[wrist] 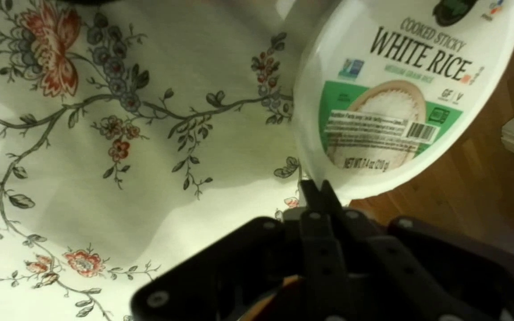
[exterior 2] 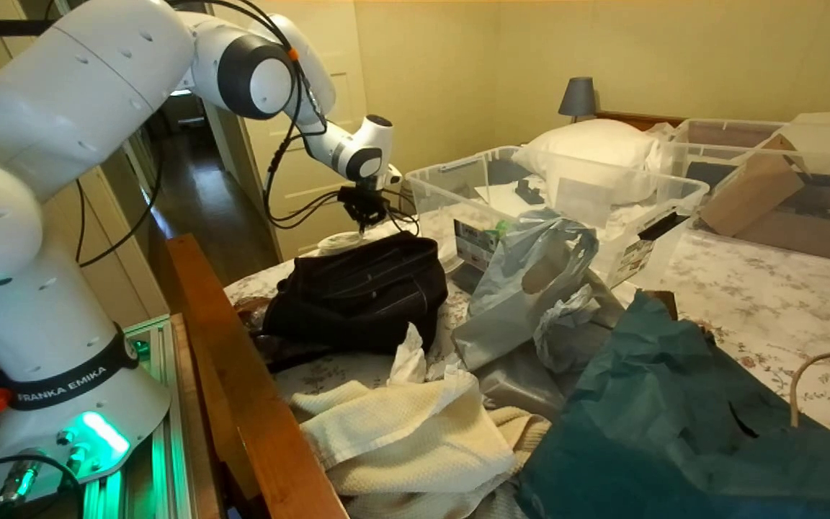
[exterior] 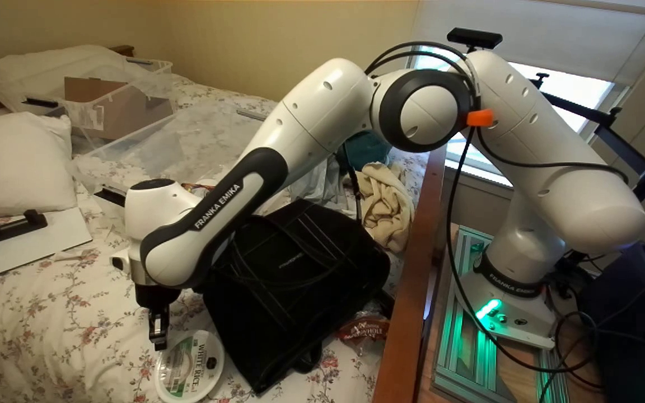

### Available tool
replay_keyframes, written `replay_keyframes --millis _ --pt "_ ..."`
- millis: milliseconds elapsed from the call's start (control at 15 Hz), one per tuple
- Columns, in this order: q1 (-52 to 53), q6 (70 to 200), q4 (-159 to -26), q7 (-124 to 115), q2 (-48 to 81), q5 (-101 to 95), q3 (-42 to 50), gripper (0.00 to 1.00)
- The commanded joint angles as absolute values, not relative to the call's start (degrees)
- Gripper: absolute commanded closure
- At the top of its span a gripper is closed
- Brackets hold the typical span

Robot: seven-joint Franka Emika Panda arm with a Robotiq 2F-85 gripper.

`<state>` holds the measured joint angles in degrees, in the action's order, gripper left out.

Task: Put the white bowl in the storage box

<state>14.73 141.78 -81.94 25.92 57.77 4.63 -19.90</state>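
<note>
White bowl (exterior: 190,366), rim beside the shut jaws, between black bag (exterior: 289,302) and broad bedding (exterior: 76,330)

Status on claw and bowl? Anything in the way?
Claw shut at edge of white bowl, grip unconfirmed. Not yet in storage box. Black bag close beside bowl, might snag.

The bench (exterior: 48,324) is basically a bed, flowery sheet (wrist: 163,151) and all. In an exterior view: black bag (exterior 2: 357,288) left of centre, cream blanket (exterior 2: 415,432) lower middle, teal bag (exterior 2: 674,432) lower right, clear storage box (exterior 2: 458,166) right of centre. Can't tell if the white bowl (exterior: 194,364), lower left in an exterior view, touches it.
</note>
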Motion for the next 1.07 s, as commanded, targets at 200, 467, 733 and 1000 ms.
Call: replay_keyframes --millis 200,467,733,1000 --pt "11.1 147.4 -93.3 20.6 50.4 5.8 -21.8 1.00" --pt "8.7 151.6 -97.5 19.7 48.4 7.3 -24.2 1.00" --pt "5.7 156.6 -101.0 19.2 47.4 10.2 -27.2 1.00" --pt "5.4 157.3 -99.4 19.4 49.6 9.4 -27.6 0.99"
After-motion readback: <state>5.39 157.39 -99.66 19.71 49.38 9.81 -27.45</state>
